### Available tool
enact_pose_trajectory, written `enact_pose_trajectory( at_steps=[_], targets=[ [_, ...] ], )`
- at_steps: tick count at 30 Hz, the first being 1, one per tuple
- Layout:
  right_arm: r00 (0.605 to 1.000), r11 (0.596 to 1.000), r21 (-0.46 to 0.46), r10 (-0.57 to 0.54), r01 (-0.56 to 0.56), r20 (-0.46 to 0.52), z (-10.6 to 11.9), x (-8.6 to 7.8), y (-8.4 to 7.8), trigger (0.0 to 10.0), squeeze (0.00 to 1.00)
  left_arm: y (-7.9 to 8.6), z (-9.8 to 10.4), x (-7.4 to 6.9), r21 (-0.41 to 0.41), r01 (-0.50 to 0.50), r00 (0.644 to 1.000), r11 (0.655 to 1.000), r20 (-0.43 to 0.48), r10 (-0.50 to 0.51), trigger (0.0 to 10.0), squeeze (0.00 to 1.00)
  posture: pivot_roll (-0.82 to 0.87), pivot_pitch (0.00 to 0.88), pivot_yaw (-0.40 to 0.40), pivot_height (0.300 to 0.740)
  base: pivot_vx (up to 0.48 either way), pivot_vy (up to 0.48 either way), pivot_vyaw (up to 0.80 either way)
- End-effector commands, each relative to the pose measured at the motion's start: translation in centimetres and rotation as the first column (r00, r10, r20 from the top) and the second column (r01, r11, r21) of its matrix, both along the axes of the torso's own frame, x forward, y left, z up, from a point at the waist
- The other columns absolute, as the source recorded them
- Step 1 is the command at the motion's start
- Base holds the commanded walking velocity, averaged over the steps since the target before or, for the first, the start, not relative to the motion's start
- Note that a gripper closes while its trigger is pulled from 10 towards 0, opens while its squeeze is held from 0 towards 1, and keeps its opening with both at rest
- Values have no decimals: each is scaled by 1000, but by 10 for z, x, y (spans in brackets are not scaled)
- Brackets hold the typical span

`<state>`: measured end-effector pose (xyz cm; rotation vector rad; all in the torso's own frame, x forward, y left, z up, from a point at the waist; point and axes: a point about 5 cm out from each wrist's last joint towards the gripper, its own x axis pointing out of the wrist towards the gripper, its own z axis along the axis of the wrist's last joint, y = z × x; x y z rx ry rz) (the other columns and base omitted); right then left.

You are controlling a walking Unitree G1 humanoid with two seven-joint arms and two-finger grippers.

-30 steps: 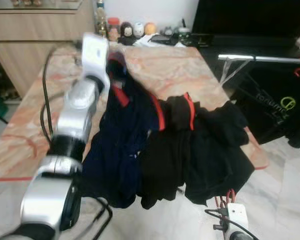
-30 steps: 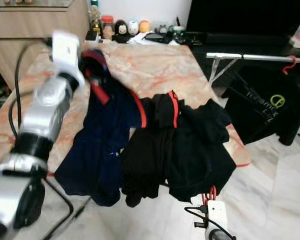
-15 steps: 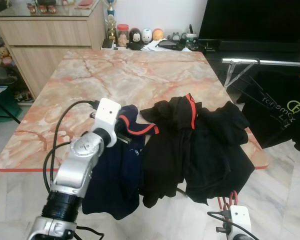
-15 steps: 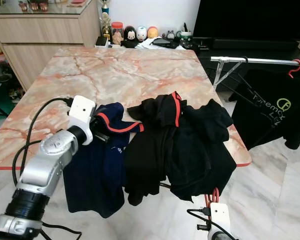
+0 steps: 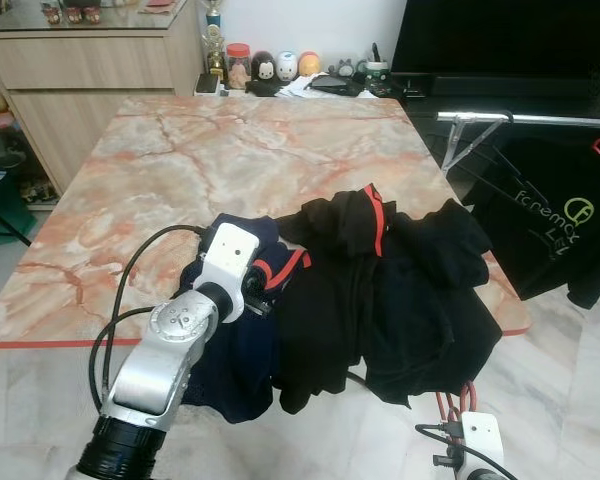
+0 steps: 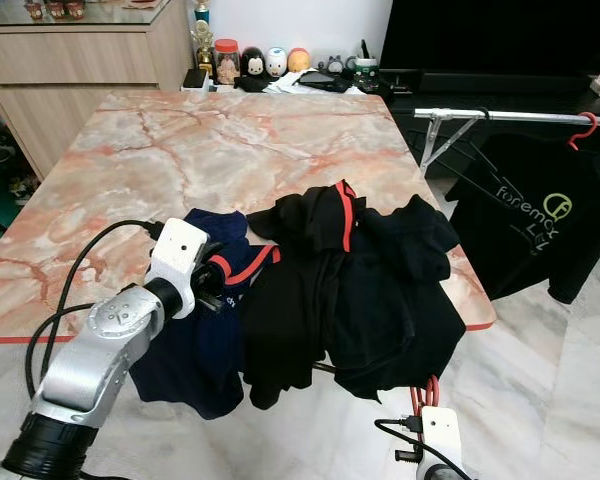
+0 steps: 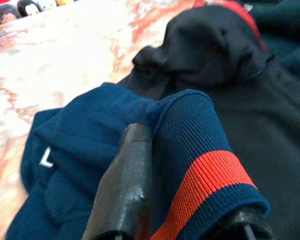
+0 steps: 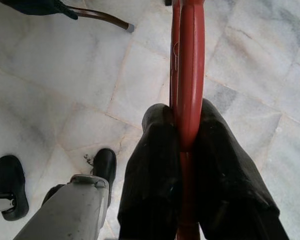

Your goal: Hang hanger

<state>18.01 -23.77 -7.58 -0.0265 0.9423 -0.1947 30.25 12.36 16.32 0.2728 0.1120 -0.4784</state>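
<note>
1. My right gripper [image 8: 182, 145], bottom edge of the eye views, is clamped tight on the smooth red plastic hanger [image 8: 189, 70]. It hangs over the grey marble floor [image 8: 55, 75].
2. My left gripper [image 7: 182, 220] pinches the ribbed red-striped collar of the navy knit shirt [image 5: 242, 330], lower centre.
3. My read of the step: dress the hanger. Next move: feed it into that collar.
4. Beside it, a pile of limp black garments [image 5: 400, 300] drapes off the pink marble table [image 5: 130, 190].
5. Upper right: the metal rail [image 5: 530, 118] that the hanger goes onto.

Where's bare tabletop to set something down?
Free: the marble table from the clutter row at the far edge down to the clothes. Crowded: the near right corner, under the black garments and navy shirt held by the left pincer.
</note>
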Motion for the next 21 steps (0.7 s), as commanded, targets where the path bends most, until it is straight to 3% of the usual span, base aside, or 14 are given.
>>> enact_pose_trajectory(
  at_steps=[1, 2, 3, 4, 8, 11, 14, 16, 18, 20, 21],
  targets=[
    [1000, 1000, -7, -6, 6, -4, 0, -1, -3, 10000, 0, -2, 4, -4, 39, 34, 999, 999, 3, -34, 10000, 1000, 133, 0, -60, 740, 0, 0, 0],
    [1000, 1000, -6, -7, 7, -3, 0, -1, -3, 10000, 0, 2, 4, -5, 91, 57, 998, 994, -5, -56, 10000, 1000, 132, 0, -60, 740, 0, 0, 0],
    [1000, 1000, -6, -7, 7, -3, 0, -1, -3, 10000, 0, 2, 4, -5, 91, 57, 998, 994, -5, -56, 10000, 1000, 132, 0, -60, 740, 0, 0, 0],
    [1000, 1000, -6, -7, 7, -3, 0, -1, -3, 10000, 0, 5, 4, -7, 167, 109, 994, 980, -10, -108, 10000, 1000, 132, 0, -60, 740, 0, 0, 0],
    [1000, 1000, -7, -7, 7, -3, 0, -1, -3, 10000, 0, 15, 9, -10, 328, 201, 978, 923, -18, -206, 10000, 1000, 136, 0, -60, 740, 0, 0, 0],
    [1000, 1000, -6, -7, 7, -2, 0, -1, -3, 10000, 0, 18, 12, -12, 360, 252, 966, 898, -43, -254, 10000, 1000, 136, 0, -61, 740, 0, 0, 0],
    [1000, 1000, -7, -7, 7, -2, 1, 0, -3, 10000, 0, 21, 15, -10, 358, 248, 967, 900, -33, -253, 10000, 1000, 137, 0, -62, 740, 0, 0, 0],
    [1000, 1000, -8, -8, 8, -1, 1, 0, -3, 10000, 0, 28, 32, 10, 248, 26, 995, 968, 83, -47, 10000, 1000, 137, 0, -61, 740, 0, 0, 0],
    [1000, 1000, -8, -8, 8, -2, 1, 0, -3, 10000, 0, 28, 34, 13, 237, -8, 995, 971, 101, -17, 10000, 1000, 137, 0, -61, 740, 0, 0, 0],
    [1000, 1000, -9, -7, 7, -2, 1, 0, -3, 10000, 0, 38, 37, 26, 86, -245, 967, 966, 98, 237, 10000, 1000, 140, 0, -63, 740, 0, 0, 0],
    [1000, 1000, -9, -7, 7, -2, 1, 0, -3, 10000, 0, 37, 33, 26, 88, -248, 968, 965, 64, 243, 10000, 1000, 136, 0, -61, 740, 0, 0, 0]
  ],
)
